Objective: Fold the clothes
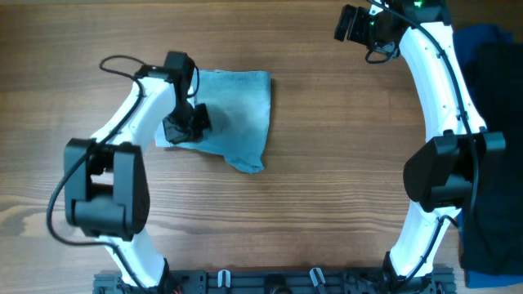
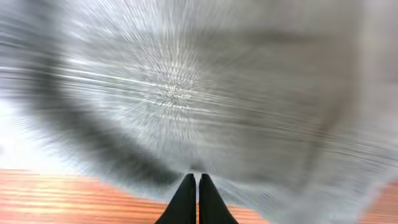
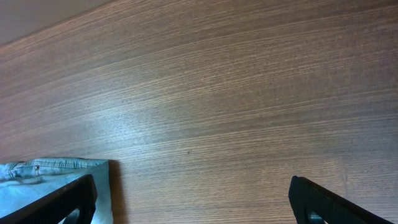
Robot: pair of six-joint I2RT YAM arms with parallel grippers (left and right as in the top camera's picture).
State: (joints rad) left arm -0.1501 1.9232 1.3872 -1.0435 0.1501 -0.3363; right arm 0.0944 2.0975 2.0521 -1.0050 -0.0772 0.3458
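The light blue denim shorts (image 1: 237,114) lie folded into a compact shape on the wooden table, left of centre. My left gripper (image 1: 181,126) is at their left edge. In the left wrist view its jaws (image 2: 197,180) are shut with the blurred denim (image 2: 186,93) below the empty tips. My right gripper (image 1: 350,23) is raised at the far right, apart from the shorts. In the right wrist view its fingers (image 3: 193,183) are wide open and empty over bare wood. A corner of the shorts (image 3: 43,171) shows at lower left.
A heap of royal-blue and black garments (image 1: 494,122) lies along the right edge of the table, behind the right arm. A black rail (image 1: 270,282) runs along the front edge. Bare wood (image 1: 343,163) lies between the shorts and the right arm.
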